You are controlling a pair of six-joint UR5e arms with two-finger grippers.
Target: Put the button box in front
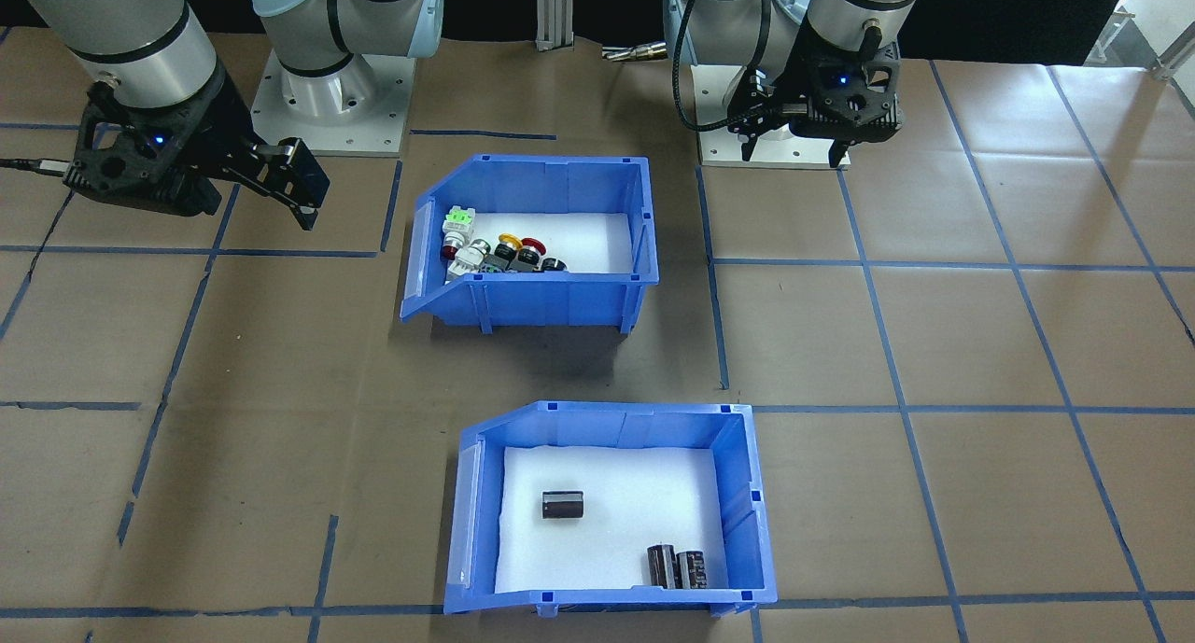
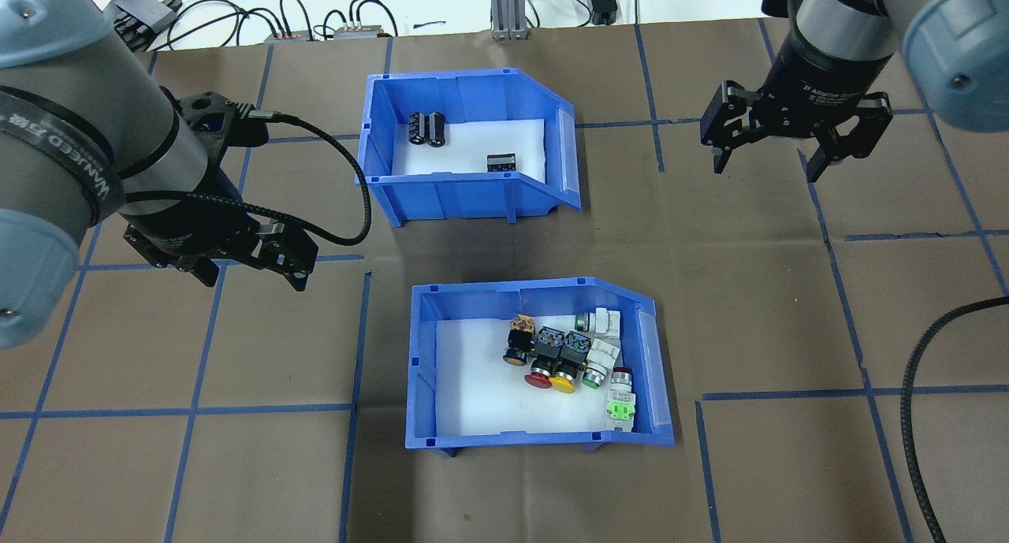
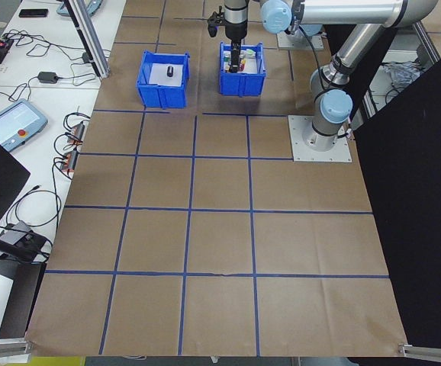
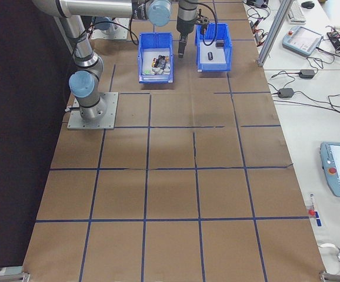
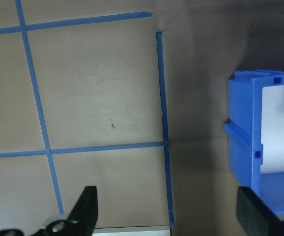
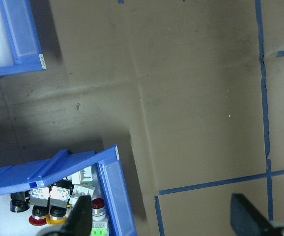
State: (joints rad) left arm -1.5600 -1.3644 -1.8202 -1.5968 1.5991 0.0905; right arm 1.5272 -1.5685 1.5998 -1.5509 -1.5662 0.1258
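Left gripper (image 2: 254, 265) spread wide, empty, right gripper (image 2: 768, 161) likewise, both raised

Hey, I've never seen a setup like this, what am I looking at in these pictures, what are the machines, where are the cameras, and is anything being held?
These are two robot arms at a paper-covered table marked with blue tape. Six cameras show one moment: one across from the robot, one over its shoulders, one at each table end, one on each wrist. The left gripper and right gripper both hang open and hold nothing. Two blue bins sit between them. The button box, nearer the robot, holds coloured push-buttons. The other bin, farther away, holds three dark cylinders.
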